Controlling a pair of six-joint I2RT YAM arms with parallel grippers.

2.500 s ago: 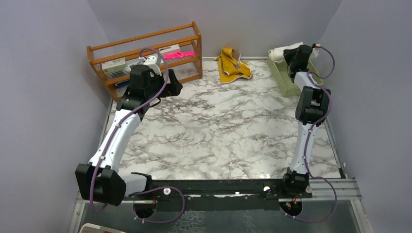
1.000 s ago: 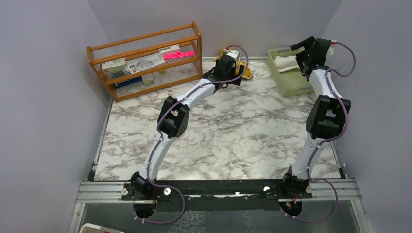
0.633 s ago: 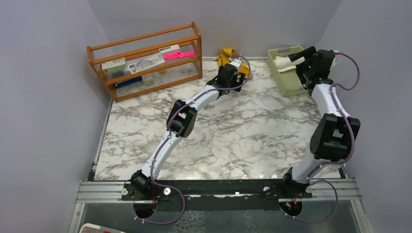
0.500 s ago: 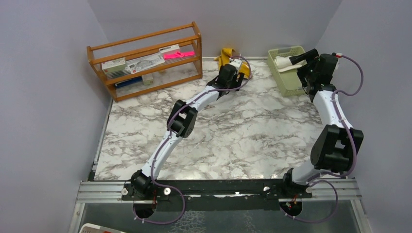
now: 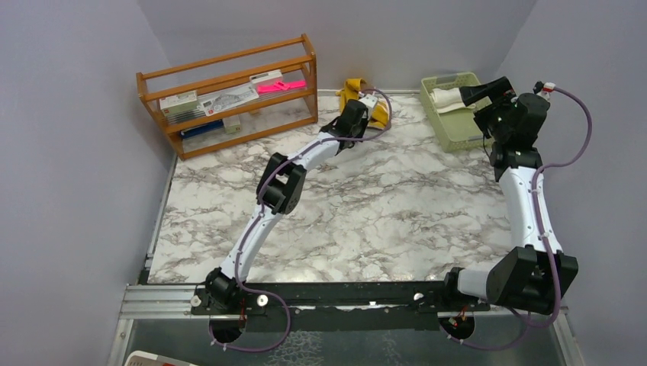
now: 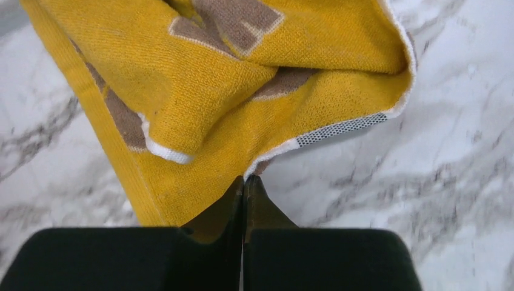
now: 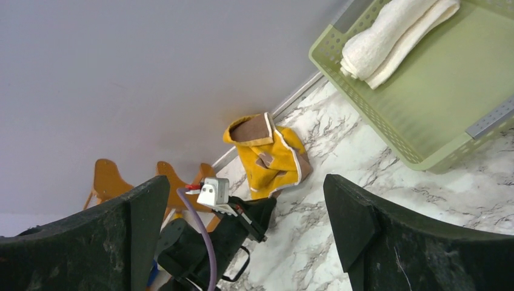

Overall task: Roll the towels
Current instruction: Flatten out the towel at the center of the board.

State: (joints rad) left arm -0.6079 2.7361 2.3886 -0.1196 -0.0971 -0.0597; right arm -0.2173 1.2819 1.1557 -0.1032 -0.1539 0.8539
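A wooden rack point(image 5: 229, 95) and green basket point(image 5: 456, 133) stand on the marble table point(image 5: 366, 206).

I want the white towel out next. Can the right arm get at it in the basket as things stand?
Probably yes: the right claw is open close by the basket, which is open-topped, and nothing covers the cream towel.

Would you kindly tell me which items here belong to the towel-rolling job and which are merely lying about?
Job: yellow towel, pinched by the left end effector; white towel, lying in the green basket; green basket, holding the white towel.
Lying about: wooden rack with its items.
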